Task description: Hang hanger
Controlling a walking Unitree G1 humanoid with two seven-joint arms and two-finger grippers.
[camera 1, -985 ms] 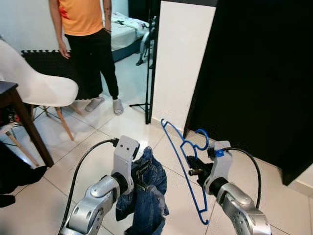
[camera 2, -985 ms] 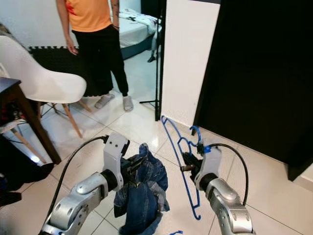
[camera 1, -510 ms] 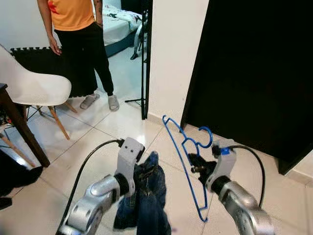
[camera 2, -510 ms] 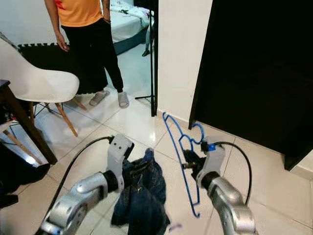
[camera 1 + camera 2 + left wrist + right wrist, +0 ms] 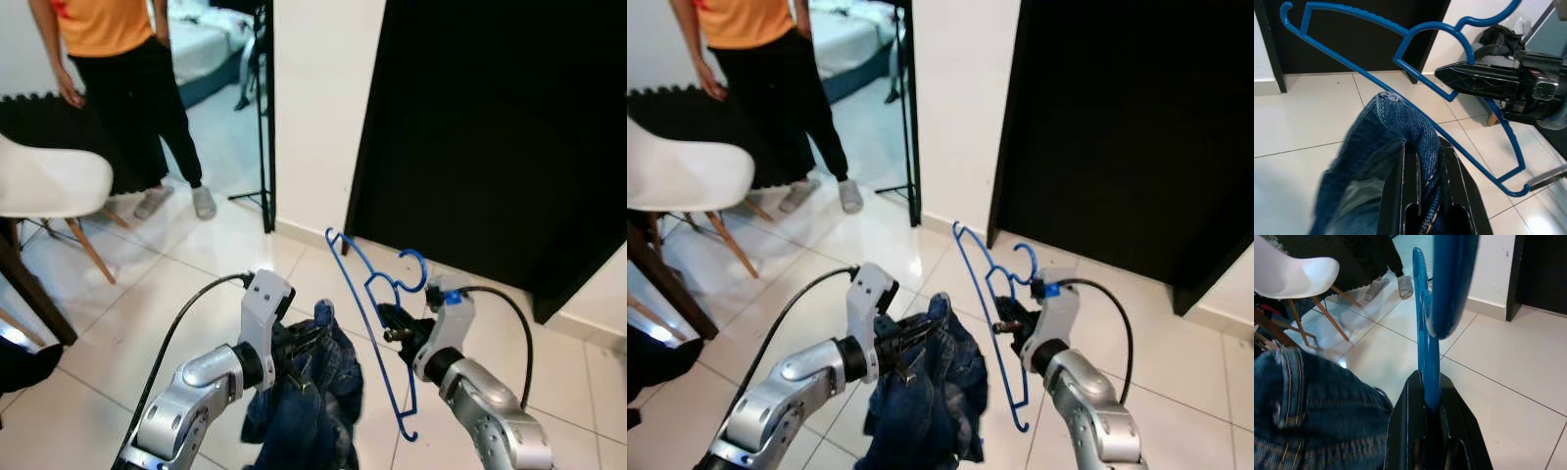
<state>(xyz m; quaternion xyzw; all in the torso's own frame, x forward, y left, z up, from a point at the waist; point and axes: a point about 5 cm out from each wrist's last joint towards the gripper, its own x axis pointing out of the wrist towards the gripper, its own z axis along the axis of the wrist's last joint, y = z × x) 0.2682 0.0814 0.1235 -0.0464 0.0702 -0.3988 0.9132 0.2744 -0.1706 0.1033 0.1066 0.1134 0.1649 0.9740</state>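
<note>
Right gripper clamps the blue hanger upright (left gripper pinches jeans beside it).

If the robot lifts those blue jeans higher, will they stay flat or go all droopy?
Probably droopy: the crumpled blue denim jeans already sag in folds below the left pincer shut on them. They look fairly heavy, being thick cloth. The thin blue plastic hanger in the right pincer likely stays stiff.
</note>
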